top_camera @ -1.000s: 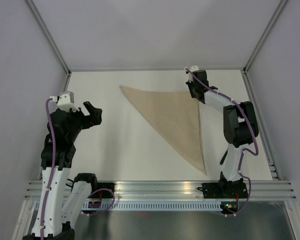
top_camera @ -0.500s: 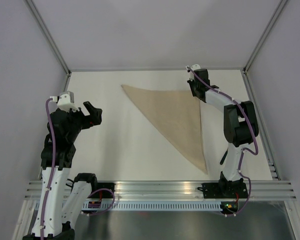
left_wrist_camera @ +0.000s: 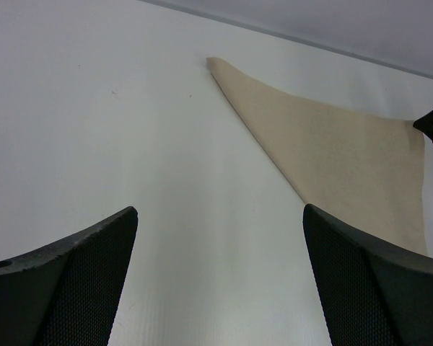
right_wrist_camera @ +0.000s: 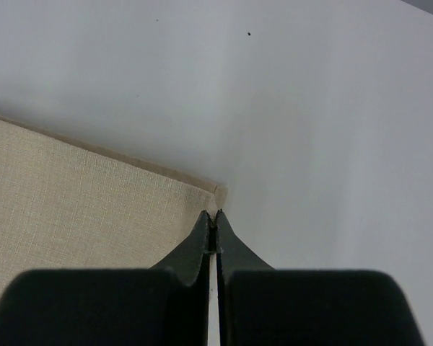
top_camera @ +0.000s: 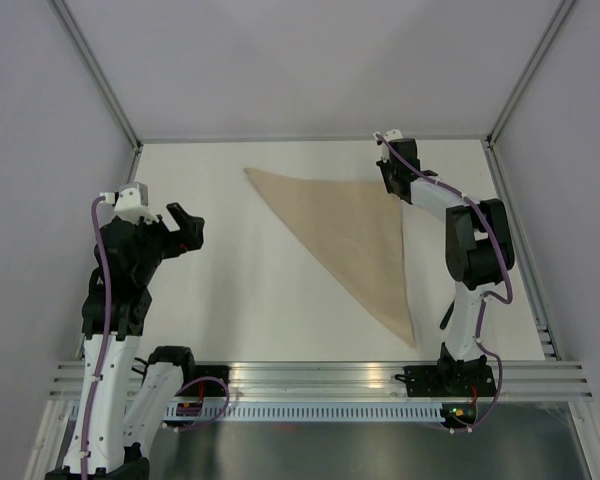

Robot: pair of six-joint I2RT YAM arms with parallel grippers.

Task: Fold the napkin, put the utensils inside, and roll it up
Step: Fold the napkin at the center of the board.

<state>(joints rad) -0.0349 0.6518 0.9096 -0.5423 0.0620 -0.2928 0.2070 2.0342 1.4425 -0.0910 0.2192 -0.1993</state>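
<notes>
Napkin (top_camera: 355,235): beige cloth, folded to a triangle, flat on table (top_camera: 230,290), mid-table, leaning to right arm's side.
R jaws: right gripper (right_wrist_camera: 215,215) pinched tight on napkin's far-right corner; top layer nearly flush w/ lower one, thin strip of it showing.
L jaws: left gripper (left_wrist_camera: 220,216) spread wide, holds nothing, hovers well apart on the left.
Change: vs a sec ago, cloth has slid a touch rightward w/ the R pull; loose flap along right edge now closed up.
Meaning: prob. fold step nearly done; next = let go, fetch knife.
Count: 1 napkin, 2 grippers, 1 knife in view.
</notes>
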